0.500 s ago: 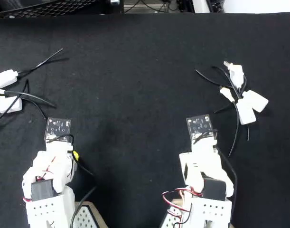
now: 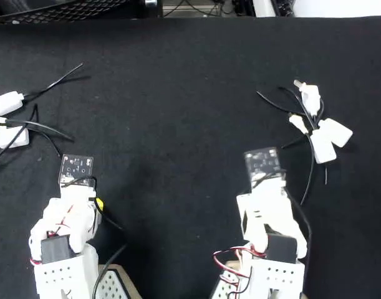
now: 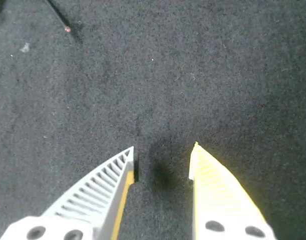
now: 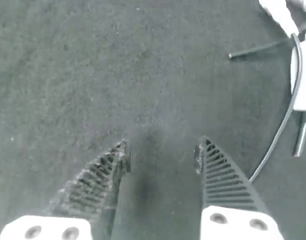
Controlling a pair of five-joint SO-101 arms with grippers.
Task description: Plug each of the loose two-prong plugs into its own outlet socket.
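High view: right plug cluster (image 2: 330, 134) lies far right on the black mat (image 2: 178, 93), and left plug bunch (image 2: 8, 101) sits at the left edge; plug or socket is hard to tell.
Left wrist view: left gripper (image 3: 163, 152) is partly open over bare mat.
Right wrist view: right gripper (image 4: 163, 147) is partly open, with a white plug body (image 4: 305, 80) off to the side.

The table cover (image 2: 178, 93) is black, the plugs (image 2: 310, 94) and sockets (image 2: 335, 132) white on black cords (image 2: 311, 167); the left gripper (image 3: 163, 155) has one yellow finger (image 3: 218, 195) and one white ribbed finger (image 3: 100, 192), and the right gripper (image 4: 162, 150) has dark grey ribbed fingers (image 4: 223, 175).
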